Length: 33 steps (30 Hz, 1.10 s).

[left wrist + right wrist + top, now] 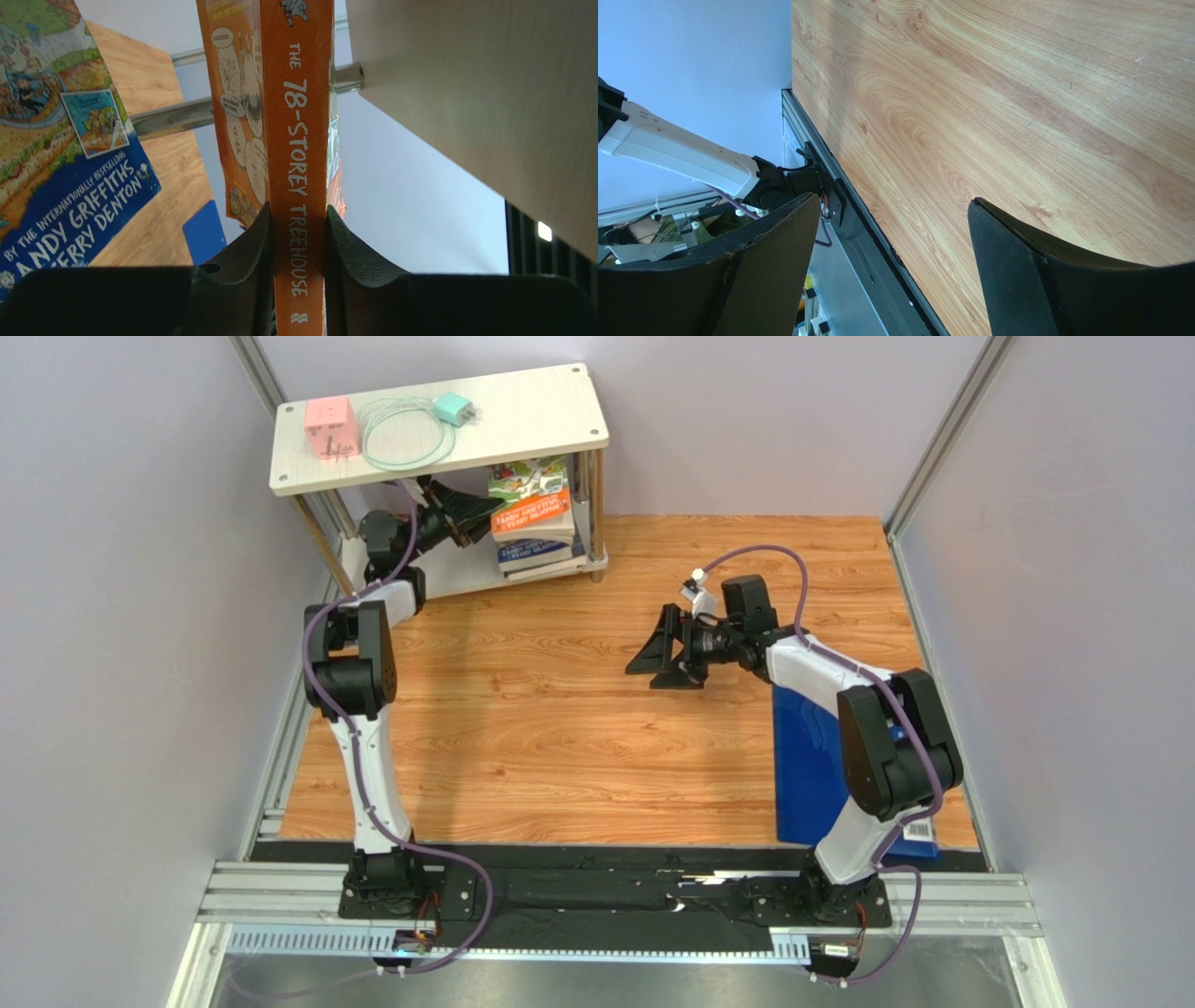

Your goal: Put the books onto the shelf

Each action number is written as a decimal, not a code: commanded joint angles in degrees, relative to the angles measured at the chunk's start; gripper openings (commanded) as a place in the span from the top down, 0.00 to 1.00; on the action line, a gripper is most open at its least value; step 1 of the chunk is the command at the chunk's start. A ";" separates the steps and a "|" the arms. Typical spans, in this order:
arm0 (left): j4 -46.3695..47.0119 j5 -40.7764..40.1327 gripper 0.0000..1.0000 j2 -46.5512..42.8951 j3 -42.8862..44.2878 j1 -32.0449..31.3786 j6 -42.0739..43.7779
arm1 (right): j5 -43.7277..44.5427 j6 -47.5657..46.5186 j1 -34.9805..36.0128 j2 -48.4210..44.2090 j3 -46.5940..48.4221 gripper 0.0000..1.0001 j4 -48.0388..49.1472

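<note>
- The shelf point(533, 413) stands at the far left corner of the tabletop point(561, 728); a pink block point(330, 423), a coiled cable point(404, 437) and a teal plug point(452, 408) lie on its top board.
- The left pincer point(298, 231) reaches in under that board, jaws closed narrowly on the spine of the orange book point(302, 140), "The 78-Storey Treehouse".
- The orange book is at the right end of the lower tier, among the other books point(540, 549); whether it rests on them cannot be told.
- The right pincer point(666, 651) hangs over the tabletop's middle, jaws wide apart with nothing between them.
- A plain blue sheet point(807, 770) lies by the tabletop's right edge, reaching its near right corner.
</note>
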 commanded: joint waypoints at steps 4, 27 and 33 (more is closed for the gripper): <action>-4.58 -0.99 1.00 1.72 10.70 0.69 3.16 | -1.15 -1.22 -0.38 -0.31 -0.51 0.17 2.63; -25.41 -3.09 0.82 3.93 11.76 0.52 16.96 | -2.29 -1.40 -1.61 0.66 -1.12 0.16 2.98; -28.58 -2.74 0.72 4.98 13.60 0.43 17.50 | -2.82 -1.31 -1.61 0.22 -1.82 0.17 3.33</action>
